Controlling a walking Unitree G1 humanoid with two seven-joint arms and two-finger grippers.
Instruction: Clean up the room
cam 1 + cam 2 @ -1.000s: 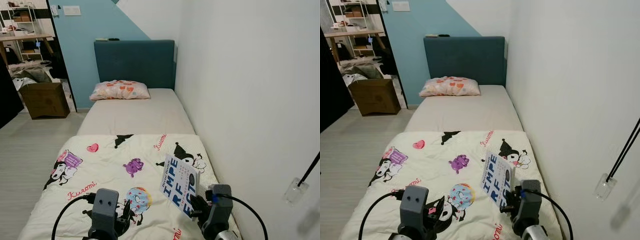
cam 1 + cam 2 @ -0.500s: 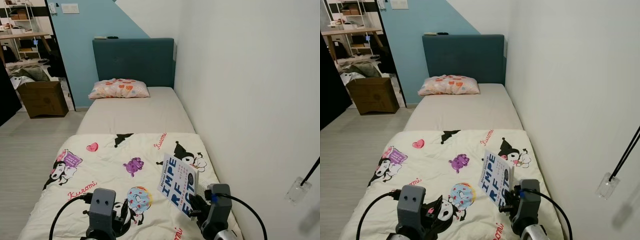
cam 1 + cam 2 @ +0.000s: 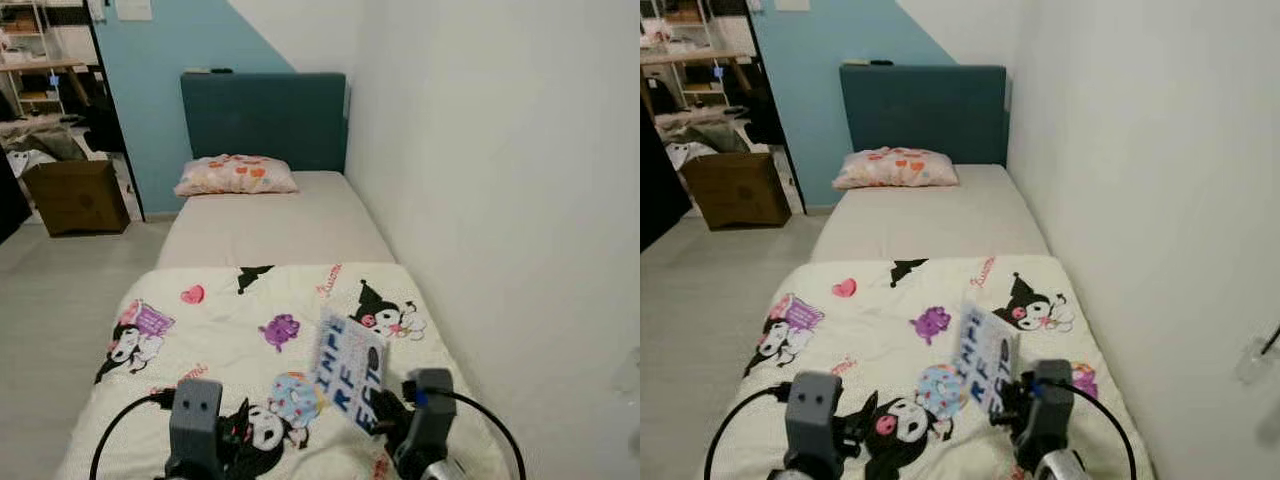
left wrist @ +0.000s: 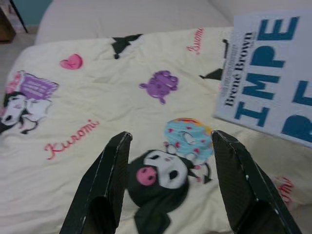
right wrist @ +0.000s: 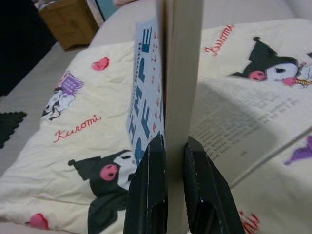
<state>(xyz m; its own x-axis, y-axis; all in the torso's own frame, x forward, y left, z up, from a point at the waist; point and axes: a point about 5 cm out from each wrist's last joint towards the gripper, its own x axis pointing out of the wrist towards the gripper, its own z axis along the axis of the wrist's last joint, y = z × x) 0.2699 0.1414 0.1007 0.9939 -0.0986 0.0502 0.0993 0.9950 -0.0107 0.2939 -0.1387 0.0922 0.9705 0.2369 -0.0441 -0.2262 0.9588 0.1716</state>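
Book (image 3: 347,370), white cover with big blue letters, is up off the bed, pinched by my right gripper (image 5: 168,151). From the right wrist I see both black fingers (image 5: 151,190) pressed on the book's lower edge, one each side; book stands upright on edge between them, and one page hangs open to the side of the fingers with print showing. Cover faces toward my left gripper.

Left gripper (image 4: 168,141) holds nothing, fingers (image 4: 109,170) spread wide, hovering over the cream quilt (image 3: 230,320). Between its fingers, on the quilt below, I see a black cartoon face with a pink nose and just beyond it a blue donut print. Book's lower corner sits off past one fingertip, apart from it, no contact.

Both grippers are low at the near end of the bed (image 3: 275,225), left one well apart from the right, cables looping off each wrist. Quilt covers the near half of the bed under both grippers, printed with cartoon characters, hearts and red script. Ahead of the grippers is bare beige mattress, then a floral pillow (image 3: 236,175) against a dark teal headboard (image 3: 264,115). White wall (image 3: 500,180) runs close along my right gripper's side. Off to the left gripper's side, far ahead on the floor, a brown cardboard box (image 3: 75,196) and clutter behind it, too blurred to make out. Head views are a bit soft.
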